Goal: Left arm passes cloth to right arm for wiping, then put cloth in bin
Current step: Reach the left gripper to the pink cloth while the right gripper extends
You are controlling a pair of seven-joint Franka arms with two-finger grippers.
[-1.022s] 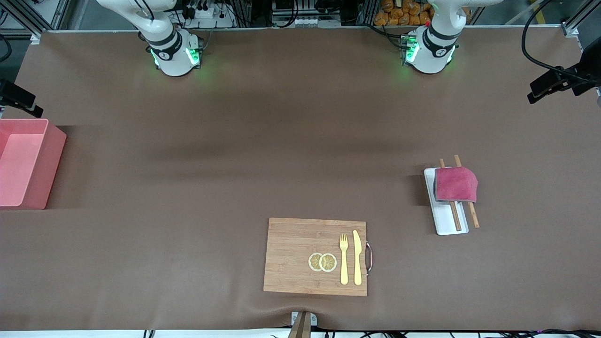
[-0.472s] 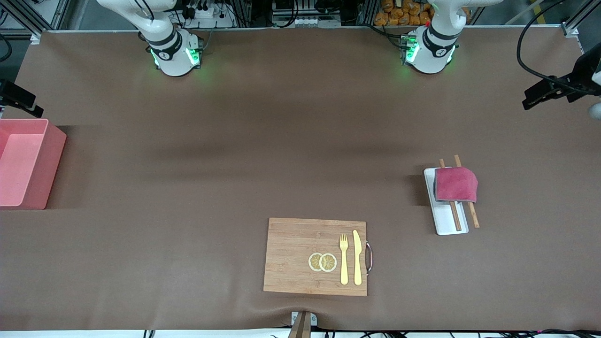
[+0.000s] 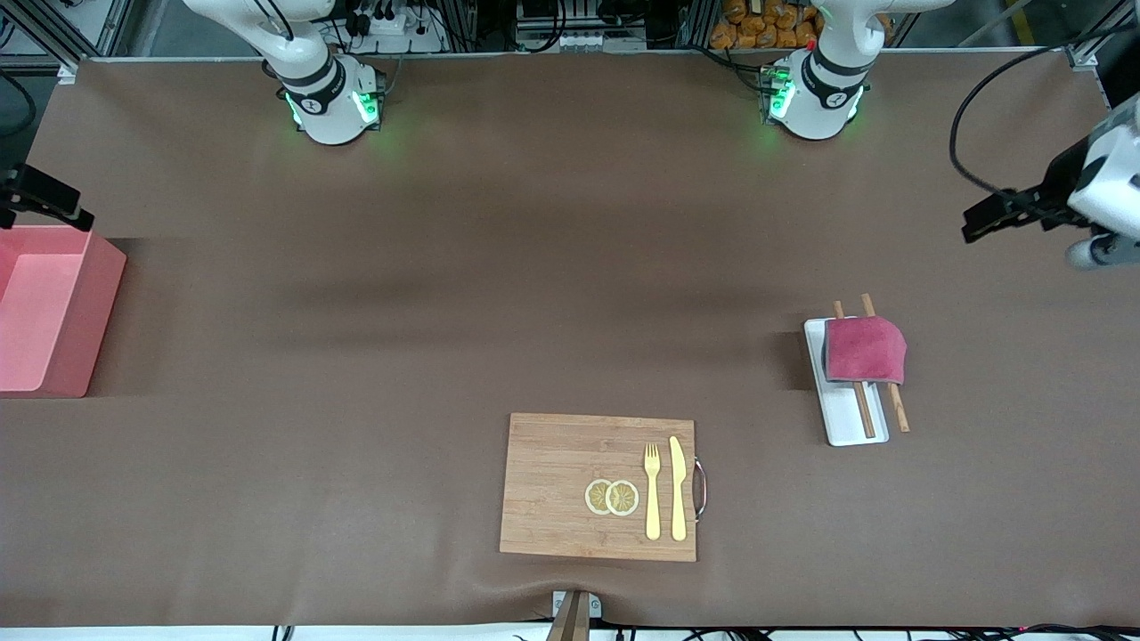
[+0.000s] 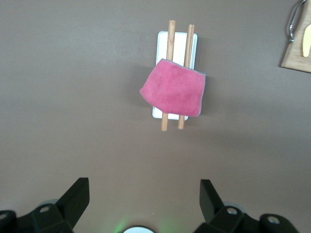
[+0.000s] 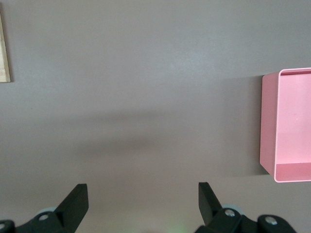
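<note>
L gripper (image 4: 143, 201) high over cloth (image 4: 172, 93), spread.

brown mat (image 3: 534, 267) covering the whole table, metal frame rails (image 3: 570, 55) running along its far edge, soft shadows lying across the middle

Even, soft overhead light; broad faint shadows band the desk (image 3: 445, 356). Green glow spills around both arm bases. Views sharp, without glare.
</note>
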